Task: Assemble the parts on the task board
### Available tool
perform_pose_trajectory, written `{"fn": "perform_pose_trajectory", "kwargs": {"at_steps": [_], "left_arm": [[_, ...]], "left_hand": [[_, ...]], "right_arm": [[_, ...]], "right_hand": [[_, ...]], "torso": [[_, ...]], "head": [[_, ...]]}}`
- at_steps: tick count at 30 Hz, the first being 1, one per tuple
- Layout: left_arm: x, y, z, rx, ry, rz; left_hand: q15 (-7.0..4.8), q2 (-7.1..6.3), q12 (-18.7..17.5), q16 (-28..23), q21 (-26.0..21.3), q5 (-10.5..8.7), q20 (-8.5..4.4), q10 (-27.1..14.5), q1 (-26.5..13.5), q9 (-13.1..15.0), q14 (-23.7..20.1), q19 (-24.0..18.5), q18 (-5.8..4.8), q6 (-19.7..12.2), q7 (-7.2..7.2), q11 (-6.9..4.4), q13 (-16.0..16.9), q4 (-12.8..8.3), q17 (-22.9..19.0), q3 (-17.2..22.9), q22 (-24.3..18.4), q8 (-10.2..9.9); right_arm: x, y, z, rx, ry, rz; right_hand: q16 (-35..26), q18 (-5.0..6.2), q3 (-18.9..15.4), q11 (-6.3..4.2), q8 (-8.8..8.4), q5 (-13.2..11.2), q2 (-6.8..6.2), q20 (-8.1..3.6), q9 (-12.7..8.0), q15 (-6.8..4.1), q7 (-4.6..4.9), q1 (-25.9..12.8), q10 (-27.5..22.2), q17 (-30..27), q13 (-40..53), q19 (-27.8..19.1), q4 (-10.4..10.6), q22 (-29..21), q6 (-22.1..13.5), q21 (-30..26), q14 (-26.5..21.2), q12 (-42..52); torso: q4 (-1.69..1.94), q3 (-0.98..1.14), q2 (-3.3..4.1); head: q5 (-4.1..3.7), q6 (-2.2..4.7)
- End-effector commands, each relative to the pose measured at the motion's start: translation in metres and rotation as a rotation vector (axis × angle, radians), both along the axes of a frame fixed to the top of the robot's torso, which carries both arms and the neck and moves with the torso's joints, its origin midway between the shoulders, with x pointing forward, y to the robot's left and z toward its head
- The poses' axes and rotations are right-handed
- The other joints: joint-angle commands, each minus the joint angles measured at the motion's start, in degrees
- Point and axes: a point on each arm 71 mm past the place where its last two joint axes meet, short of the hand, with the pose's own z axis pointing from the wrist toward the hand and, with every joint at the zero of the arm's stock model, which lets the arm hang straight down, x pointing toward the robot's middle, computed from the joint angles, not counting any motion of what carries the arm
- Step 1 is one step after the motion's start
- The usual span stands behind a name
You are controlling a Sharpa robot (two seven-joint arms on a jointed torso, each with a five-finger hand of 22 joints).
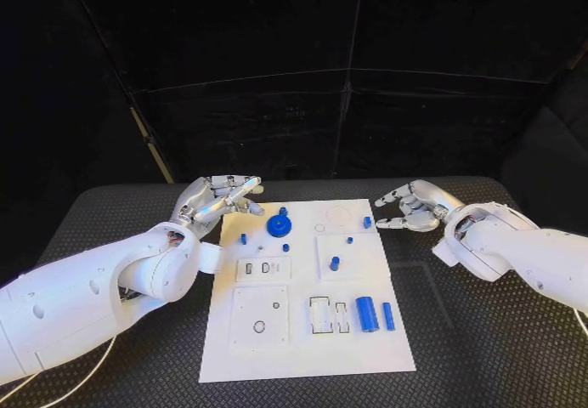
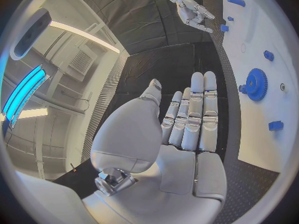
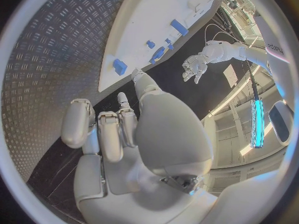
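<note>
Right now I have both hands off the far end of the task board (image 1: 307,357), one on each side, and neither holds anything. My left hand (image 1: 221,200) hangs just outside the board's far-left corner with its fingers laid out nearly straight and side by side, palm empty in the left wrist view. My right hand (image 1: 415,208) is moving beyond the far-right corner, fingers loosely curled and apart, nothing between them.

The parts are scattered across the board: the blue gear (image 1: 279,225) near the far edge, a small peg (image 1: 366,222) close to the far-right edge, another peg (image 1: 333,264) standing mid-board, and two blue cylinders (image 1: 365,314) lying side by side toward the near-right corner.

My worry is the crowding at the far end. If I bring the left hand in for the gear with the fingers this flat, I reckon they could sweep the little pegs beside it or shove the gear sideways off its seat. On the right, a curled hand coming down on that edge peg might knock it off the board onto the table (image 1: 490,340). The lying cylinders look ready to roll if nudged.
</note>
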Motion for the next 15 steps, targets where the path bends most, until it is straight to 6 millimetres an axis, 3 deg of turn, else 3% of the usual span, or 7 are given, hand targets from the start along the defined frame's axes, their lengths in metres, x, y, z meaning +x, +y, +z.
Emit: {"fn": "perform_pose_trajectory", "kwargs": {"at_steps": [1,6,15], "left_arm": [[0.000,-0.002,0.000,-0.004,-0.006,-0.015],[0.001,-0.002,0.000,-0.004,-0.006,-0.015],[0.001,-0.002,-0.001,-0.004,-0.005,-0.015]], "left_hand": [[0.03,0.58,-0.08,0.15,0.23,0.21,0.24,0.20,-0.11,-0.08,-0.50,-0.11,0.47,0.24,-0.04,0.06,-0.05,-0.06,0.08,-0.25,0.08,-0.24],[0.03,0.58,-0.08,0.15,0.23,0.21,0.24,0.20,-0.11,-0.08,-0.50,-0.11,0.47,0.24,-0.04,0.06,-0.05,-0.06,0.08,-0.25,0.08,-0.24],[0.04,0.63,-0.11,0.11,0.23,0.20,0.25,0.25,-0.08,-0.08,-0.60,-0.17,0.46,0.28,-0.08,0.05,-0.04,-0.10,0.12,-0.28,0.08,-0.28]], "right_arm": [[0.002,0.003,-0.005,0.000,0.013,0.029],[0.005,0.006,-0.012,-0.019,0.023,0.031],[0.009,0.008,-0.015,-0.027,0.007,0.017]], "right_hand": [[-0.08,-0.95,-0.27,0.36,-0.20,-0.22,-0.18,0.26,0.00,0.41,-0.01,0.32,-0.06,9.52,4.48,-0.08,-0.18,0.06,-0.53,0.16,4.70,-0.17],[-0.03,-0.96,-0.22,0.40,-0.02,-0.21,0.15,0.31,0.11,0.47,0.04,0.57,0.09,9.65,4.68,-0.03,-0.36,0.15,-0.36,0.21,4.72,-0.04],[0.05,-1.07,-0.25,0.49,0.25,0.02,0.75,0.39,0.24,0.54,0.14,0.43,0.29,9.86,4.95,0.29,-0.36,0.76,0.01,0.51,4.77,0.15]], "torso": [[0.17,-0.07,0.09],[0.07,-0.19,0.04],[0.02,-0.18,0.06]], "head": [[0.01,-0.12],[0.00,-0.38],[-0.02,-0.54]]}}
